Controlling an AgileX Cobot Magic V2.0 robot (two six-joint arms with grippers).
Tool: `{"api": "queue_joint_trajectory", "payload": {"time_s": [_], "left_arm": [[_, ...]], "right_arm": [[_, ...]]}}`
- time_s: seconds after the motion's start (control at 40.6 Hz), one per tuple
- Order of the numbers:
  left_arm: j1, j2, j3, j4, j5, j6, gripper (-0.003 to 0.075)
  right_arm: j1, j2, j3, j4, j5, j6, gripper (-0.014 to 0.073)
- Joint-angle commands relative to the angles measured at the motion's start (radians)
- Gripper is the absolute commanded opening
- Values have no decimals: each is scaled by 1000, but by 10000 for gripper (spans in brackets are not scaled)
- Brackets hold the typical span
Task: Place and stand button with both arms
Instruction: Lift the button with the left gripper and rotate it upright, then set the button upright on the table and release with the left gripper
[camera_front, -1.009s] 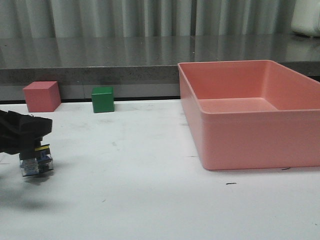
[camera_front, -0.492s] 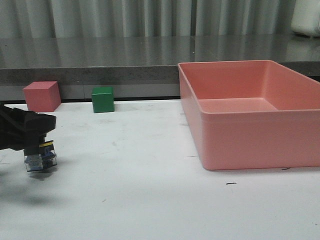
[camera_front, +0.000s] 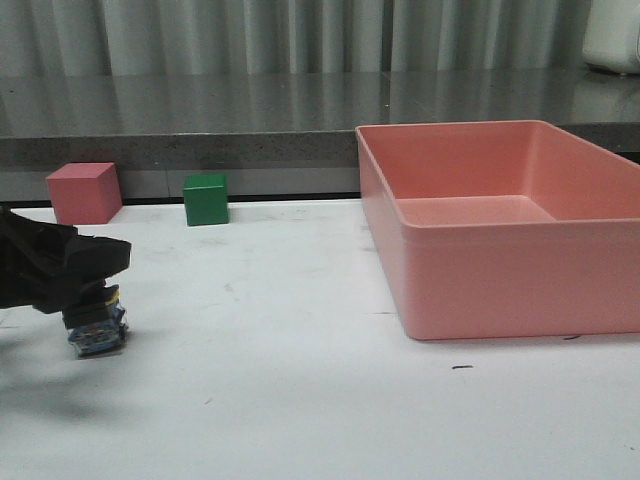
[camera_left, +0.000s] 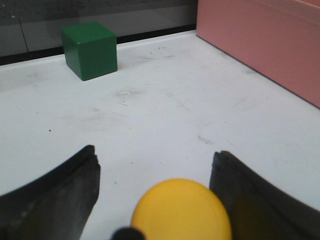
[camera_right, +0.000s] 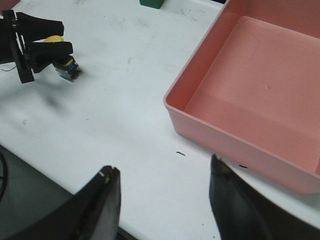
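The button (camera_front: 96, 330) rests between my left gripper's opening fingers at the table's left side, its clear bluish base pointing down on the white tabletop. In the left wrist view its yellow cap (camera_left: 182, 210) fills the space between the black fingers and lies against one finger, with a gap on the other side. The right wrist view shows the left gripper (camera_right: 65, 36) with the yellow cap between its fingers and the button's base (camera_right: 67, 69) sticking out below. My right gripper (camera_right: 164, 167) is open over the table's front edge, holding nothing.
A green cube (camera_front: 205, 198) and a pink cube (camera_front: 84, 192) stand at the back left. A large pink bin (camera_front: 520, 290) takes up the right side. A dark ledge runs along the table's back.
The left gripper has carried the button a little to the right and let it go.
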Motion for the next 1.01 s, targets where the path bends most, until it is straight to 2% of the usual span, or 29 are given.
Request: {"api": "queue_joint_trajectory", "payload": {"time_s": [0.0, 0.344, 0.591, 0.714, 0.984], "left_arm": [[3, -33, -17, -7, -222, 3, 529], [3, -58, -2, 10, -222, -1, 549], [3, -198, 45, 10, -208, -18, 548], [3, -301, 51, 13, -108, -80, 548], [3, -587, 38, 83, 265, -285, 547]], "right_arm": [[-8, -8, -24, 18, -65, -8, 423], [-8, -8, -24, 18, -65, -8, 423], [-8, -8, -24, 18, -65, -8, 423], [-8, -8, -24, 18, -65, -8, 423], [-8, -8, -24, 18, -65, -8, 423]]}}
